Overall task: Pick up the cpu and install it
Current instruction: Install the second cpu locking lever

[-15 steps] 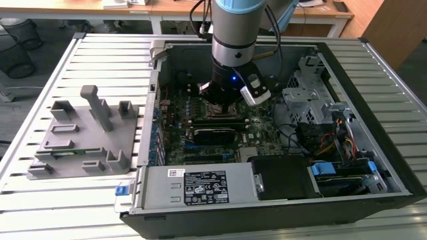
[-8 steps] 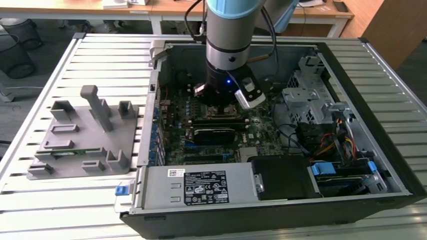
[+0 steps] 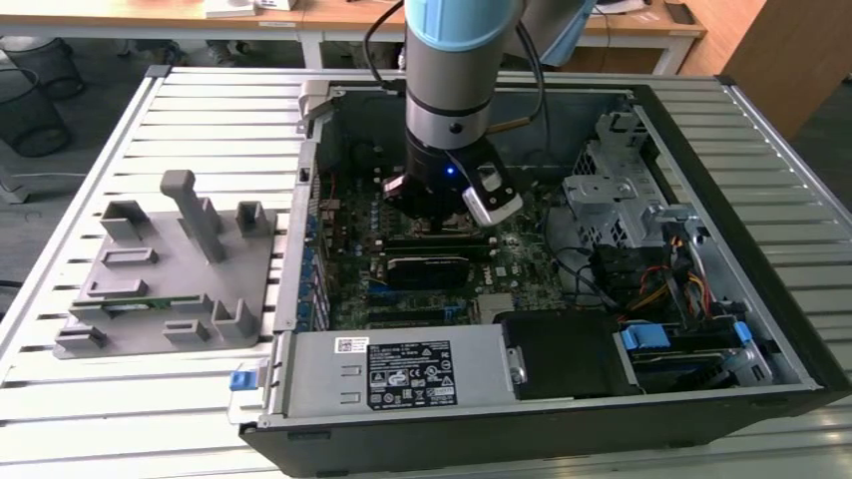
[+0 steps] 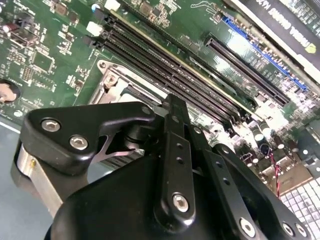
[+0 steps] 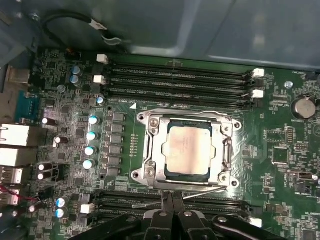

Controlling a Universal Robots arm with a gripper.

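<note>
An open black computer case lies on a slatted metal table. Inside it, a green motherboard sits mid-frame and a grey power supply lies along the lower edge. A grey fixture block stands at the left. Wire bins fill the upper left corner.

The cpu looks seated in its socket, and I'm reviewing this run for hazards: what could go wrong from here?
1. The cpu lies in the metal socket frame; if it sits even slightly off, pressing could harm it.
2. The claw, fingers together, hovers close by the frame's edge; a small drift might bump the chip.
3. Memory slots flank the socket, leaving the arm little room inside the case.
</note>
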